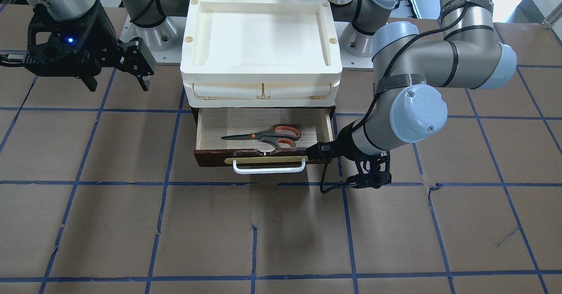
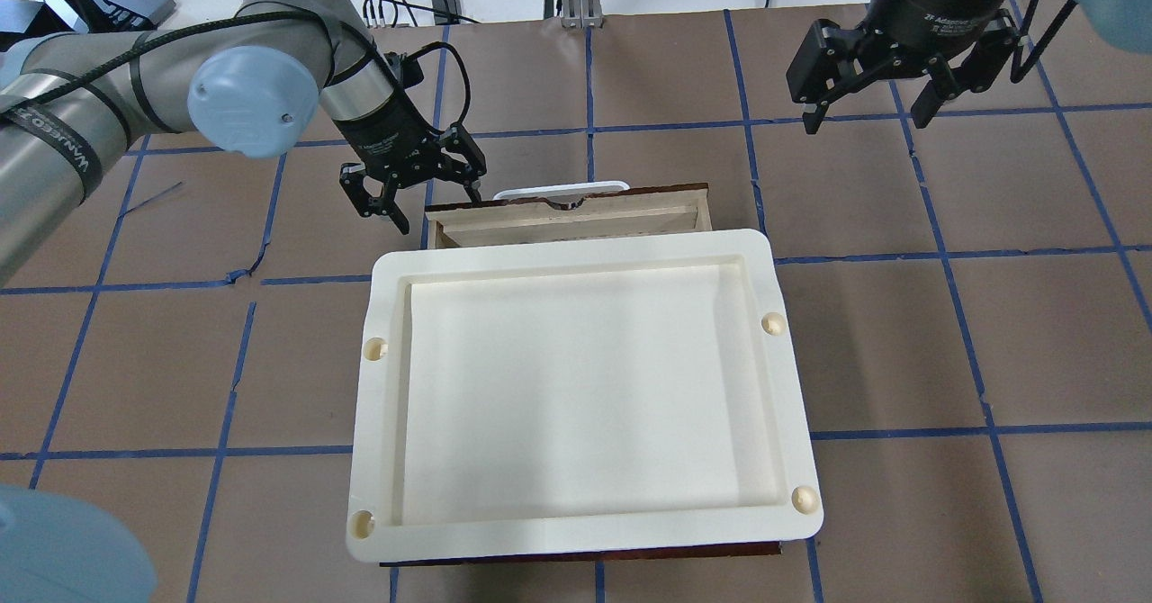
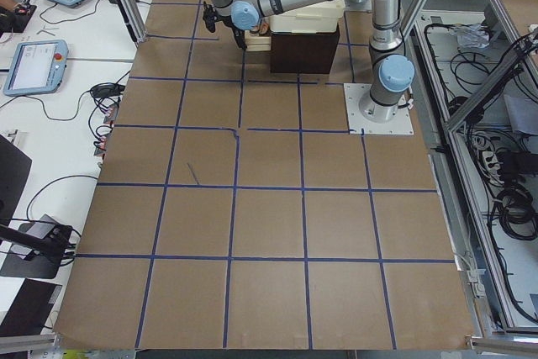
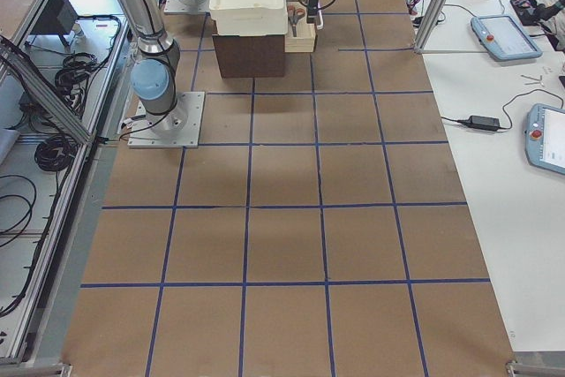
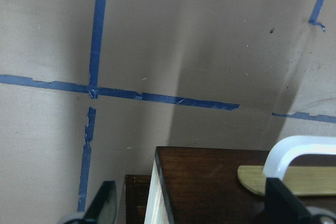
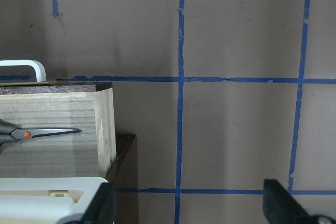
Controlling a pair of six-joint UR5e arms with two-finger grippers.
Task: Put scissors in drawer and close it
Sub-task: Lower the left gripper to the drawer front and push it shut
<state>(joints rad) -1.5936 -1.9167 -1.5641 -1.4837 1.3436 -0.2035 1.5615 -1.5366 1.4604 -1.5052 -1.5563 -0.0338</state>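
Note:
The drawer (image 1: pixel 228 125) stands pulled open under the cream box, its dark brown front and white bar handle (image 1: pixel 268 167) facing the operators' side. The scissors (image 1: pixel 268 136) lie flat inside it, orange-lined loops toward the robot's left; they also show in the right wrist view (image 6: pixel 42 132). My left gripper (image 2: pixel 423 198) is open and low at the left end of the drawer's front, with that corner (image 5: pixel 210 182) between its fingers. My right gripper (image 2: pixel 866 117) is open and empty, raised over the table to the right of the drawer and apart from it.
The cream plastic tray box (image 2: pixel 585 387) sits on the dark cabinet above the drawer. Brown table with blue tape lines lies around it. The arm bases (image 1: pixel 149 30) stand behind the box. Operator desks with tablets (image 3: pixel 38 65) line the far side.

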